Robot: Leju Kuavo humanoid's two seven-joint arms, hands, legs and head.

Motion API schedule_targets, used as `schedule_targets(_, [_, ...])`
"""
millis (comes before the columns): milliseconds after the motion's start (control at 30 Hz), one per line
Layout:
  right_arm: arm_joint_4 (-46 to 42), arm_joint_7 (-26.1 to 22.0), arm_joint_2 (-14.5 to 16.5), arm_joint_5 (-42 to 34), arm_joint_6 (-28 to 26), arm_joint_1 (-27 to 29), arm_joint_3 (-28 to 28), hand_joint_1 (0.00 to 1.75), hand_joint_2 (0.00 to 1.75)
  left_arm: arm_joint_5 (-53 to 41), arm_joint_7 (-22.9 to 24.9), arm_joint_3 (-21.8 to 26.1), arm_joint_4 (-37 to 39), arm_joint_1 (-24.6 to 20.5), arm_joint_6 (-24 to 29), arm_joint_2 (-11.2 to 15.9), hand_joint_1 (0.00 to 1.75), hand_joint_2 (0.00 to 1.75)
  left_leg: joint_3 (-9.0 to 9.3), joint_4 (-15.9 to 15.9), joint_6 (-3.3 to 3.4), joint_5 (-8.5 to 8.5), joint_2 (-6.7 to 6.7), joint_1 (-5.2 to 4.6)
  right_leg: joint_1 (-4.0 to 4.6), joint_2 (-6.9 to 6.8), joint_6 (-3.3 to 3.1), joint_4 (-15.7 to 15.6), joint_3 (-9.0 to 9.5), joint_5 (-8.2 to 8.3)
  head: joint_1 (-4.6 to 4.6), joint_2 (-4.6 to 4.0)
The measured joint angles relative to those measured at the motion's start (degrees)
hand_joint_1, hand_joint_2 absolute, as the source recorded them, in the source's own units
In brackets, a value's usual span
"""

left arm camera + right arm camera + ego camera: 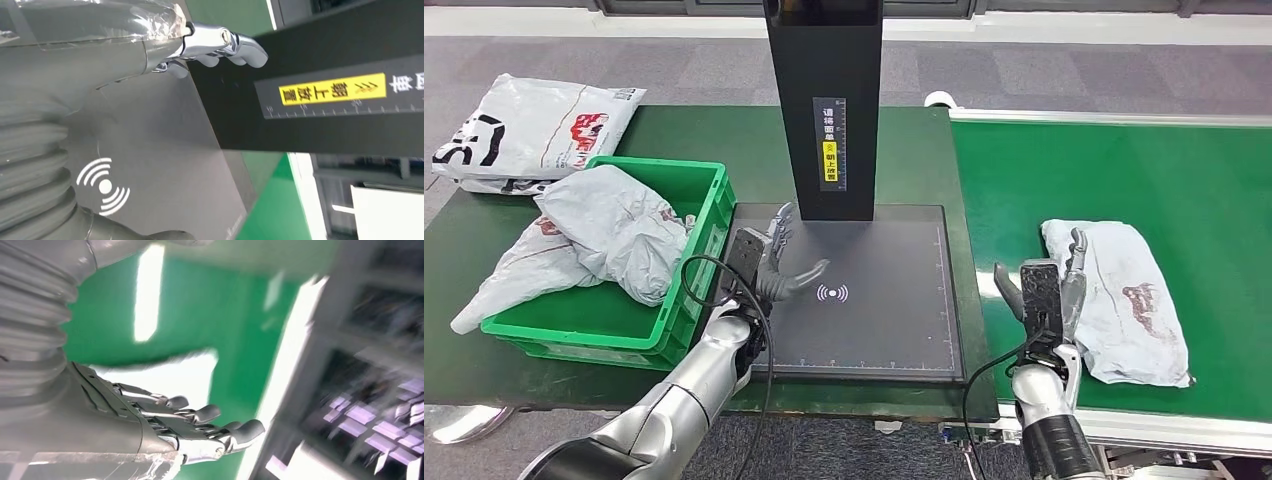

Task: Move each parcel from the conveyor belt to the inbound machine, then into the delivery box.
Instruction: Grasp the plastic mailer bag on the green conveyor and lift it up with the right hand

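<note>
Head view: grey parcel (1118, 302) lies flat on the green belt (1124, 170), near its front edge, red print on top

Right hand (1046, 290) sits just left of the parcel, at the belt's left edge, fingers extended and spread, holding nothing. One fingertip reaches the parcel's far left corner; contact cannot be told. Right wrist view is blurred: fingers (210, 415) open over green, nothing between them

Left hand (769, 262) hovers over the left part of the scanner plate (894, 320), beside the bin's right wall. Fingers apart, thumb pointing toward the white wireless mark (832, 293); hand empty. Left wrist view: fingertips (240, 47) straight, close to the black column (320, 100), mark (103, 186) on the plate below the palm

Black column (824, 110) stands at the back of the plate, with a yellow-and-white label (829, 145)

Green bin (674, 300) left of the plate, on the dark green table (904, 150). Crumpled grey bag (614, 230) inside it, spilling over the left rim. White printed bag (529, 125) lies on the table behind the bin, at the far left
</note>
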Motion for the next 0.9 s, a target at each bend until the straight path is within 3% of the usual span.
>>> schedule_targets(100, [5.28, 3.13, -0.74, 16.12, -6.86, -1.70, -6.41, 0.00, 1.75, 0.91, -0.20, 0.00, 0.43, -0.07, 1.63, 0.03, 0.00, 1.75, -0.02, 0.00, 0.01, 0.01, -0.08, 0.00, -0.02, -0.05, 0.02, 0.00, 0.03, 0.01, 0.00, 0.00])
schedule_targets(200, [9.92, 5.34, -1.58, 24.69, -7.73, -3.19, -13.70, 0.00, 1.75, 1.53, -0.11, 0.00, 0.74, -0.17, 2.18, 0.10, 0.00, 1.75, -0.02, 0.01, 0.02, 0.01, -0.10, 0.00, -0.04, -0.07, 0.05, -0.01, 0.07, 0.03, 0.01, 0.00])
schedule_targets(367, [16.69, 13.46, -2.58, 36.36, -8.05, -4.65, -22.81, 0.00, 1.75, 2.44, 0.21, 0.00, 0.78, -0.23, 2.67, 0.19, 0.00, 1.75, 0.00, 0.01, 0.06, -0.02, -0.05, -0.07, -0.07, -0.04, 0.08, -0.01, 0.05, 0.03, 0.00, 0.00])
schedule_targets(667, [29.29, 26.19, -5.95, 44.50, -5.36, -6.69, -29.00, 0.00, 1.75, 2.74, 0.79, 0.00, 0.79, -0.41, 2.76, 0.35, 0.00, 1.75, -0.01, 0.00, 0.06, -0.02, -0.08, -0.06, -0.04, -0.03, 0.11, 0.00, 0.05, 0.00, 0.00, 0.00])
schedule_targets(900, [34.00, 28.10, -7.38, 45.22, -3.37, -7.17, -29.13, 0.00, 1.75, 2.86, 0.83, 0.00, 0.78, -0.56, 2.50, 0.37, 0.00, 1.75, -0.01, 0.00, 0.06, -0.02, -0.08, -0.06, -0.05, -0.03, 0.12, 0.00, 0.05, 0.00, 0.00, 0.00])
